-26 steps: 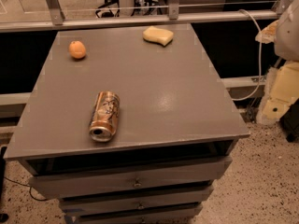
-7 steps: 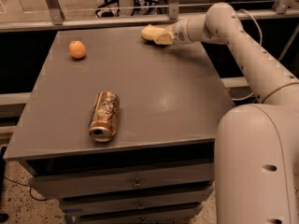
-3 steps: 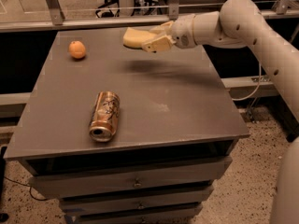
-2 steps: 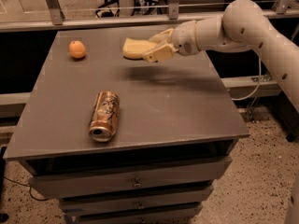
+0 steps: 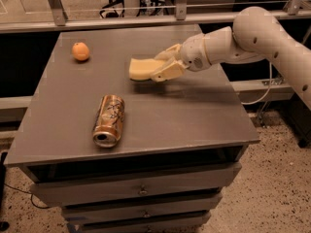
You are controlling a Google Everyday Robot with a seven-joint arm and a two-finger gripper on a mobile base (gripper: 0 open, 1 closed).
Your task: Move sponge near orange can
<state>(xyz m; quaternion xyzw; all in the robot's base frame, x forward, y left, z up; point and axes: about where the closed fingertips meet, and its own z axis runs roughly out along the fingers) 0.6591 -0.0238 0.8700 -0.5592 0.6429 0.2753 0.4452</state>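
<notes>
Items I see on my screen, one view:

1. Gripper: over the middle of the table, towards the far half. It comes in from the right on a pale arm and points left. I read its two fingers as pinching the right end of the sponge, one on the far side and one on the near side.

2. Sponge: a pale yellow block held flat in the gripper, with its free end pointing left. I judge it to be down on the tabletop. It sits beyond the orange can and a little to the right, near it but not touching.

3. Orange can: lying on its side in the near left part of the table. Its silver end faces the near edge and the swirly markings face up.

4. Small orange fruit: at the far left of the table, well apart from the can and the sponge.

5. Table: grey flat top, with drawers stacked under the near edge
</notes>
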